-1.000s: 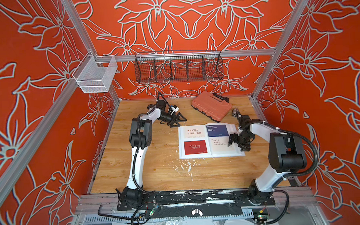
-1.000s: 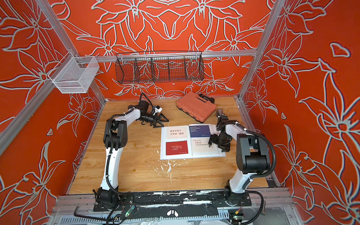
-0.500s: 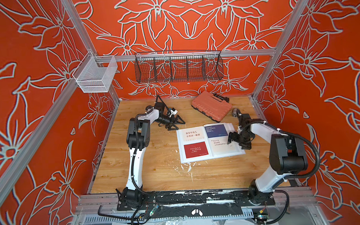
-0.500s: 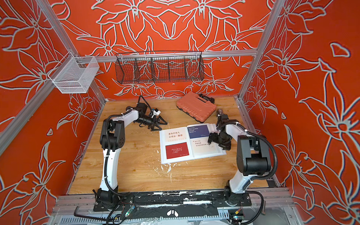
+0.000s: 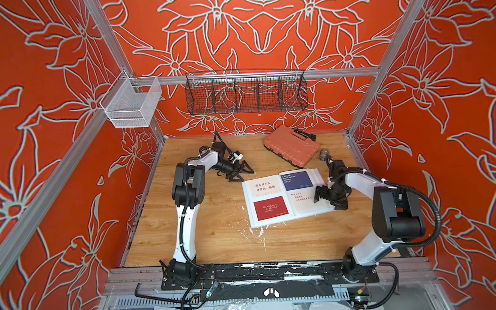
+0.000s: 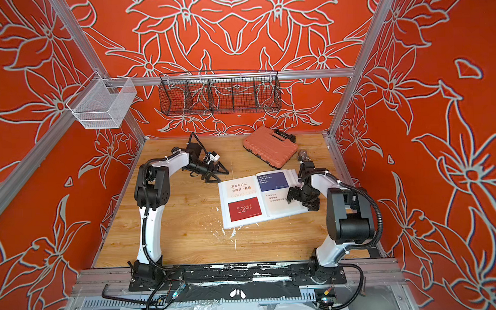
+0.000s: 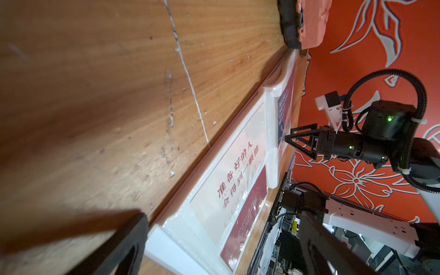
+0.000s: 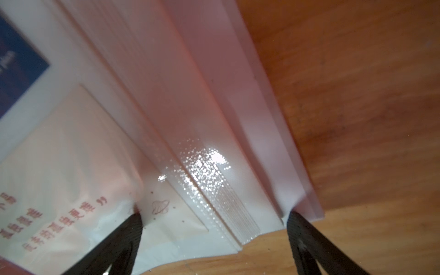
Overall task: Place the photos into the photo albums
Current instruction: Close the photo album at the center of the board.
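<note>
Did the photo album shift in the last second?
Yes. The photo album has turned counterclockwise in a top view; its front-left corner now nearly reaches the white scuffs on the table.

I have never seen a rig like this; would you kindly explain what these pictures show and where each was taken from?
Two robot arms stand at the near edge of a table, each ending in a two-fingered gripper. The two wide pictures come from one camera head overhead; the close-ups from cameras on the arms' wrists. On the table lies an open white photo album showing four photos: a dark red card and a white card on one page, a navy card and another white card on the other. An orange plastic case lies behind it. The left gripper is open and empty, off the album's far corner. The right gripper is open too, its fingertips at the album's right page edge, gripping nothing.
</note>
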Available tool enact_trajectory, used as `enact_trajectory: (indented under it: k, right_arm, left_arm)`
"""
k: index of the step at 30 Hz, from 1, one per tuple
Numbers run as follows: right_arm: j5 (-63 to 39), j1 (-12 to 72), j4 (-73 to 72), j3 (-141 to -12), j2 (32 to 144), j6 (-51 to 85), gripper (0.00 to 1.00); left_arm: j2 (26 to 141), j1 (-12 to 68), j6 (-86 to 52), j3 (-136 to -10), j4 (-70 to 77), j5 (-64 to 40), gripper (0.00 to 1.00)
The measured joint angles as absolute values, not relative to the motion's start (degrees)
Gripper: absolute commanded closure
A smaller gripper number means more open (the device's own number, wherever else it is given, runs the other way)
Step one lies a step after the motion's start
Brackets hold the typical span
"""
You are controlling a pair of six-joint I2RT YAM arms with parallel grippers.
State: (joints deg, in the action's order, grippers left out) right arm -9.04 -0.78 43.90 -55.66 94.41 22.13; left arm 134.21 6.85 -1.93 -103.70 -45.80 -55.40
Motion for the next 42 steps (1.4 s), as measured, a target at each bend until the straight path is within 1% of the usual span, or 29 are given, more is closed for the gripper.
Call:
enact_trajectory:
  k: [7,13,16,28,42]
  right_arm:
    - [-9.04,-0.78,43.99,-55.79,94.56,22.13,0.03]
    - [-9.06,-0.78,44.49,-56.31,95.04,22.09,0.03]
    - [-9.06,-0.78,44.62,-56.45,95.15,22.04,0.03]
    - [-9.23,-0.78,45.41,-57.21,95.9,21.74,0.03]
    - [-9.26,-0.78,45.41,-57.28,96.05,21.63,0.04]
  left_arm:
    - [134.21,5.32,1.08,-104.77,-49.3,-53.41,0.03]
    - [136.7,5.3,3.55,-109.86,-55.0,-52.38,0.03]
    - [136.94,5.37,4.12,-110.28,-55.66,-52.29,0.03]
    - [137.47,7.64,5.19,-110.91,-57.12,-52.51,0.03]
    - [139.52,7.14,8.51,-113.58,-61.6,-55.61,0.03]
